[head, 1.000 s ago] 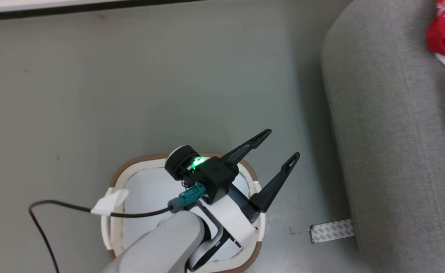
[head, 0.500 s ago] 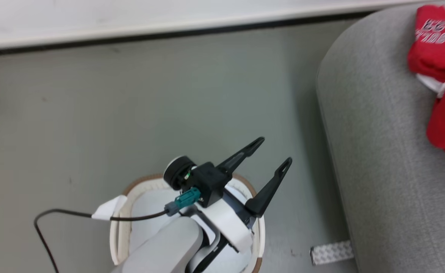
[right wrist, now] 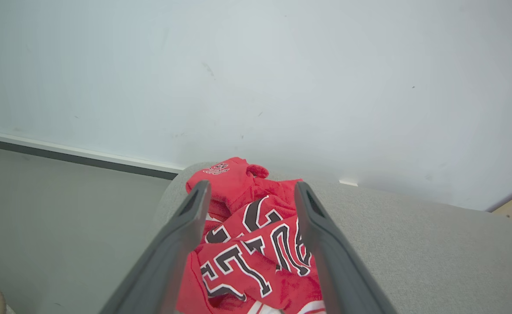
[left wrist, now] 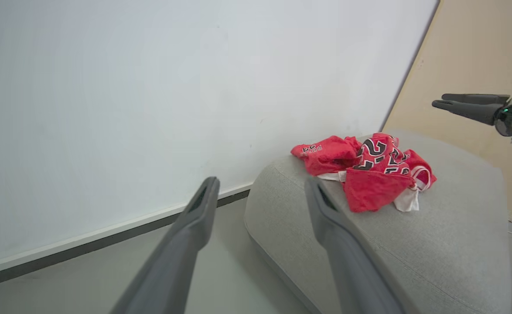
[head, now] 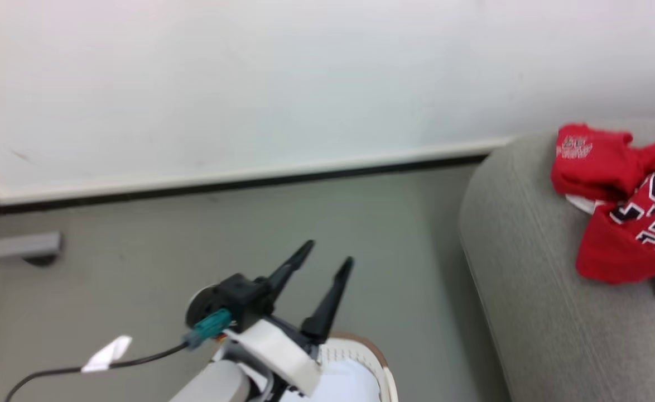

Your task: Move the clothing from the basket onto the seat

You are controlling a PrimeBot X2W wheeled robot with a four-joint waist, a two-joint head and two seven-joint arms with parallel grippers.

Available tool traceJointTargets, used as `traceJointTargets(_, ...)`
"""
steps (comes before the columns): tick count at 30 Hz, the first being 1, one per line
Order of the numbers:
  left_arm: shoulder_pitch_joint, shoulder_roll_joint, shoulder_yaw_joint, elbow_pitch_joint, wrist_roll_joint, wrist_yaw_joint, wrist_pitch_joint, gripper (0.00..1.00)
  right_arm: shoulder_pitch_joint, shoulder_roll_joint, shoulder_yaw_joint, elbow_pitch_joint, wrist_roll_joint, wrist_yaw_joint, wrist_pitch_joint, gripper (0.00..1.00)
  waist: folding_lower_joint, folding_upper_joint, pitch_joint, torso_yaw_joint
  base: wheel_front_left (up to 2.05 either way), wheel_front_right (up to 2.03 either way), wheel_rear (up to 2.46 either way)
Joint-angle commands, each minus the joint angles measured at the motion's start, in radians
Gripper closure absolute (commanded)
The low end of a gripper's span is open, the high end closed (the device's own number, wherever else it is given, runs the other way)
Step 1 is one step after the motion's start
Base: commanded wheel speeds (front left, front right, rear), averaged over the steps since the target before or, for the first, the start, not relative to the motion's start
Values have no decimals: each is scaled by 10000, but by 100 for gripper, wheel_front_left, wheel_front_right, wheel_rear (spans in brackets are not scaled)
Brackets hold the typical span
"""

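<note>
The clothing (head: 612, 223), red jerseys with black-and-white numbers, lies crumpled on the grey seat (head: 528, 290) at the right. It also appears as clothing (left wrist: 369, 174) on the seat (left wrist: 435, 248) in the left wrist view. My left gripper (head: 328, 254) stands open and empty above the far rim of the white basket (head: 382, 365), well left of the seat. My right gripper (right wrist: 252, 187) is open above the clothing (right wrist: 247, 257), with nothing between its fingers. It shows as the right gripper (left wrist: 439, 101) in the air beyond the seat. The basket's inside is mostly out of view.
A white wall with a dark baseboard (head: 249, 181) runs behind the grey floor (head: 138, 251). A small grey object (head: 20, 245) sits on the floor at the left. A black cable with a white tag (head: 104, 354) trails from my left arm.
The head camera has tilted up, so the wall and more of the clothing on the seat have come into view. The left gripper stays open over the basket.
</note>
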Motion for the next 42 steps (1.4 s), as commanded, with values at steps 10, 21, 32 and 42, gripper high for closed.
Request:
traceJointTargets(10,1216,637,1721,-802,-350,801,-25,0,1837,743,-1482,-2280,-479,-26,-909,0,3,0,-1512,1440,0,0,0)
traceJointTargets(21,2564,371,3137,-533,-101,1001,-29,0,4752,3996,-3648,-3469,-2405,-25,-2031,0,3,0,-1628,1772,0,0,0)
traceJointTargets(32,4111,-854,5393,-371,1266,293,-30,0,6208,6130,-4205,-3830,-3767,-25,-2732,0,3,0,-1583,1297,0,0,0)
traceJointTargets(42,4250,-1466,6269,-107,2284,-460,-30,0,6131,6267,-3993,-3831,-4120,-25,-2737,0,3,0,-1525,1092,0,0,0)
